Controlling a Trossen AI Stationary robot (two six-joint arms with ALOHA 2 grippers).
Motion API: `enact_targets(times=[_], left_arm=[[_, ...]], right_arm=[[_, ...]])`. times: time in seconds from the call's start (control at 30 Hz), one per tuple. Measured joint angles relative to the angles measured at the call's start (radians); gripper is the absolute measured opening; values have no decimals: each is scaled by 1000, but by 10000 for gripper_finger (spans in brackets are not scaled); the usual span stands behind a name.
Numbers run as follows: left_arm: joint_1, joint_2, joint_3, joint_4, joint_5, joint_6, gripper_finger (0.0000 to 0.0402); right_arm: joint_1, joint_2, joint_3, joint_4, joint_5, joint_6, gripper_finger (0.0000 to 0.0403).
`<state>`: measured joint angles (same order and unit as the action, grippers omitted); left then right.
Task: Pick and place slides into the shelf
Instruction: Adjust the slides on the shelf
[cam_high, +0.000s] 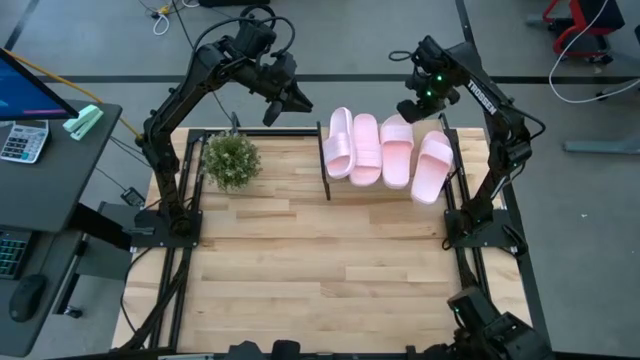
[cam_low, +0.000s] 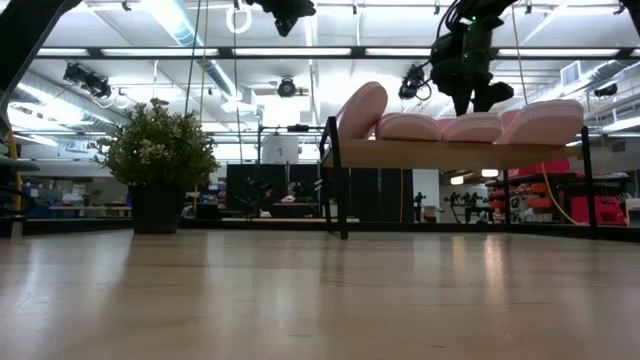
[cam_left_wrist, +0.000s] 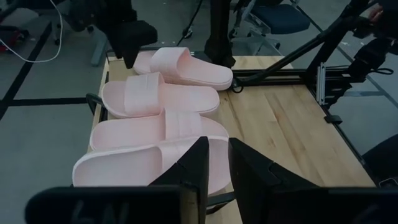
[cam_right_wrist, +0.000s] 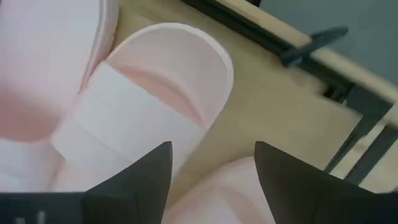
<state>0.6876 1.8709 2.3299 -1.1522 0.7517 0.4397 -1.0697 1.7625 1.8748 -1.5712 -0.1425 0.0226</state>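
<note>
Level across the pale wooden tabletop (cam_low: 300, 300), the shelf (cam_low: 455, 153) stands raised on thin black uprights. Four pink slides (cam_low: 470, 126) lie on its board; the leftmost is tilted up on edge, leaning on its neighbour. A dark end effector (cam_low: 468, 92) hangs just above the middle slides. A potted plant (cam_low: 158, 160) stands well apart

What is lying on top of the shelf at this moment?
Four pink slides lie side by side on the shelf. The leftmost slide is tilted on its edge. They cover most of the board, so whether anything small lies beneath them cannot be seen.
</note>
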Motion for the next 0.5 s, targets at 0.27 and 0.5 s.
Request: enact_targets(times=[0.27, 0.5], left_arm=[[0, 0, 0, -6, 0, 2, 71], [0, 0, 0, -36, 0, 16, 69]], right_arm=[[15, -22, 0, 0, 48, 224, 227], [82, -54, -1, 0, 37, 275, 207]])
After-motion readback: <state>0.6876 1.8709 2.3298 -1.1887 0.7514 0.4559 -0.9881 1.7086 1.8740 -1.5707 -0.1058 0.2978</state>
